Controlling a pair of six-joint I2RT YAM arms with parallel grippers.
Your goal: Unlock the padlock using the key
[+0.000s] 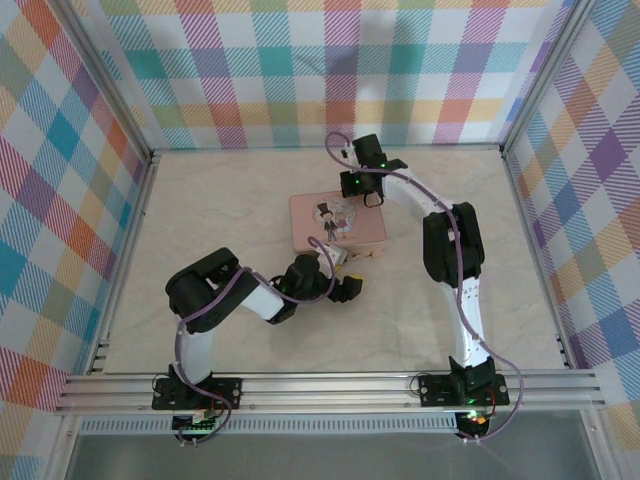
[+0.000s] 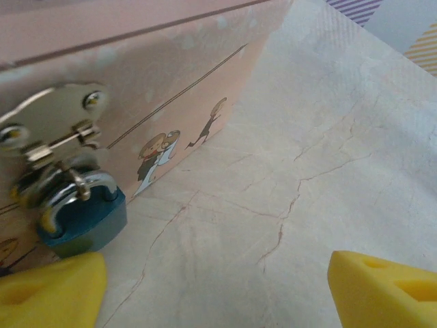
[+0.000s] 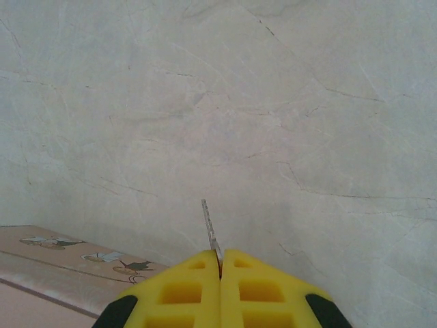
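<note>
Lower left, teal padlock (image 2: 82, 220) hanging from hasp (image 2: 54, 123) of pink tin (image 2: 177, 68), beside wide-open left pincer (image 2: 217, 294); right pincer (image 3: 220, 265) clamped on key (image 3: 210, 229).

Open marble tabletop (image 2: 341, 137) stretches wide beside the pink tin (image 2: 171, 75); the tin's side wall, its metal hasp (image 2: 51, 126) and the hanging padlock (image 2: 85, 219) bar the way there.

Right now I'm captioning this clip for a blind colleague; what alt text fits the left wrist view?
A teal padlock hangs by its silver shackle from the metal hasp of a pink cartoon tin on a marbled table. The left end effector has its yellow fingertips wide apart, one below the padlock.
</note>
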